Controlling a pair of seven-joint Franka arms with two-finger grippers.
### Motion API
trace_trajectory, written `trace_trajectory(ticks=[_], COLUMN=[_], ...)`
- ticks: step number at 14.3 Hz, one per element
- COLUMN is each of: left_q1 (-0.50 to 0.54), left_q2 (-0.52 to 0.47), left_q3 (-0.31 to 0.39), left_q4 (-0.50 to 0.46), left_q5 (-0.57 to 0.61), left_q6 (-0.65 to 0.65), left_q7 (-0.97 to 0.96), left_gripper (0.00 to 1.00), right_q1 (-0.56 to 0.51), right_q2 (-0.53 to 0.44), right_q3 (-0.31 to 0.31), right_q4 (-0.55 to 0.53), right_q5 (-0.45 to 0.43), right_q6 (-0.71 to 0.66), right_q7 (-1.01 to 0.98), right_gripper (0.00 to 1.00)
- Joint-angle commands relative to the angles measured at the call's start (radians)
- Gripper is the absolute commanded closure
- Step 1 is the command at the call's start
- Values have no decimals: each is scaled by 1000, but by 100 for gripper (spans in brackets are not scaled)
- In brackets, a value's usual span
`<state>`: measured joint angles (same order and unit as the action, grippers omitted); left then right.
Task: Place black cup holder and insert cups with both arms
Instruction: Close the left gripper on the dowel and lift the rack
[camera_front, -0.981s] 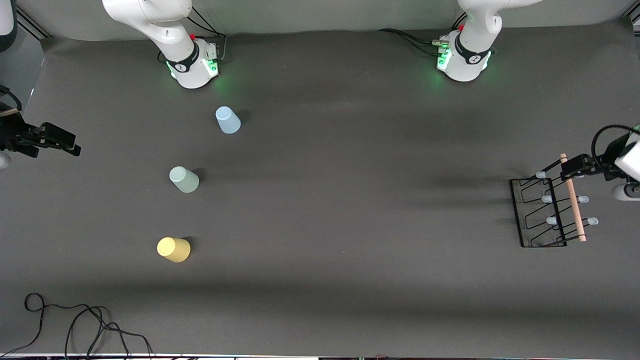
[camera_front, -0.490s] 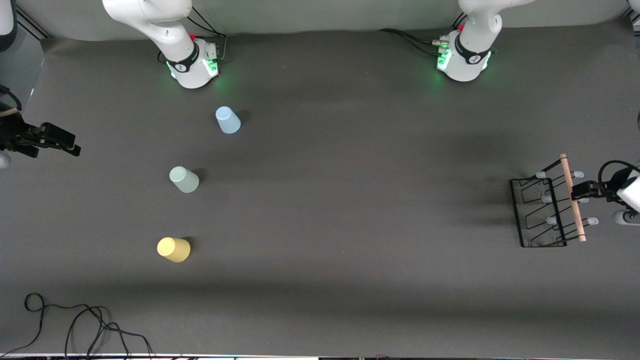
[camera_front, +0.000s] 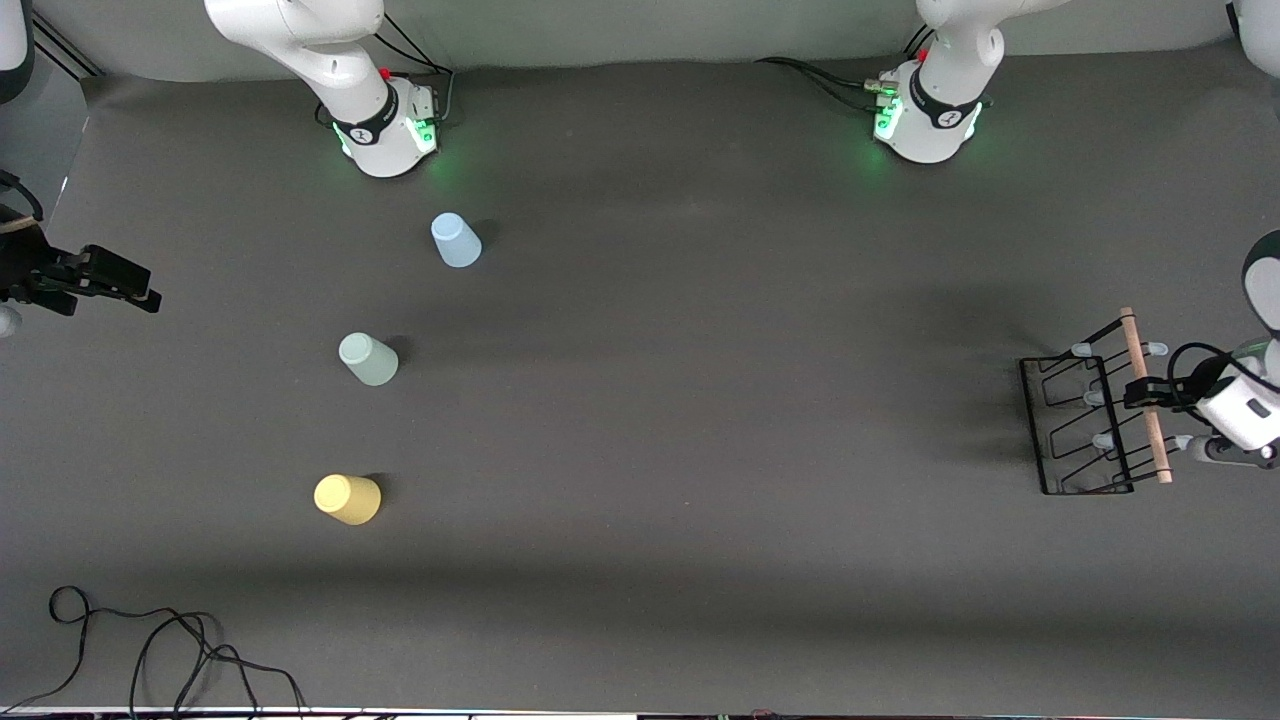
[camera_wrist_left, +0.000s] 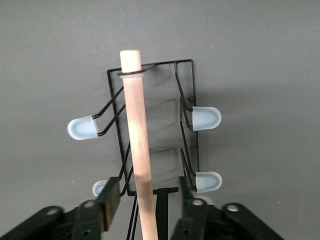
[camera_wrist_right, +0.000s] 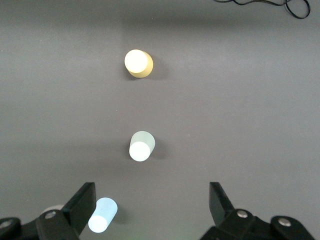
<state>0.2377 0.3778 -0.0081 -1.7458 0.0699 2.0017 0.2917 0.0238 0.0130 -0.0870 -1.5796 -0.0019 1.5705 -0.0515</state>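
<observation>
The black wire cup holder (camera_front: 1080, 425) with a light wooden rod handle (camera_wrist_left: 138, 145) is seen standing on the dark surface (camera_front: 700, 400) at the left arm's end. The rod is straddled by the left gripper (camera_wrist_left: 147, 200), half closed, with gaps visible on both sides. The rack is judged light and stiff; mid-rod is the best hold. The right gripper (camera_wrist_right: 150, 205), wide open, waits high, away from the blue plastic cup (camera_front: 456, 241), grey-green cup (camera_front: 368, 359) and yellow cup (camera_front: 347, 499).

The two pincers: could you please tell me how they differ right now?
The left pincer straddles the black cup holder at its wooden handle, fingers not yet touching; the right pincer hangs high, away from the blue cup, around nothing. The left's gap is narrower. Neither grips anything.
</observation>
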Motion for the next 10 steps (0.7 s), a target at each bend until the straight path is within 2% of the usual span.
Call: trace_trajectory(ticks=[1,3,7,10], left_q1=[-5,-8,-43,-144], left_q2=[19,24,-6,-31], left_q3=[0,0,-10,-12], left_q4=[-6,-4,41,132], left_q5=[19,21,53,38], left_q6=[14,14,-33,-205], left_q7=[3,4,-31,-129], left_gripper=[68,100,100,100], right_q1=[16,16,16,16], right_q2=[-8,-8,-8,-7], right_q3=[-13,-13,-13,-13], right_q4=[0,0,-2,-2], right_q5=[8,8,7,6], right_q6=[8,8,8,9], right_q7=[18,18,18,18], right_gripper=[0,0,0,0])
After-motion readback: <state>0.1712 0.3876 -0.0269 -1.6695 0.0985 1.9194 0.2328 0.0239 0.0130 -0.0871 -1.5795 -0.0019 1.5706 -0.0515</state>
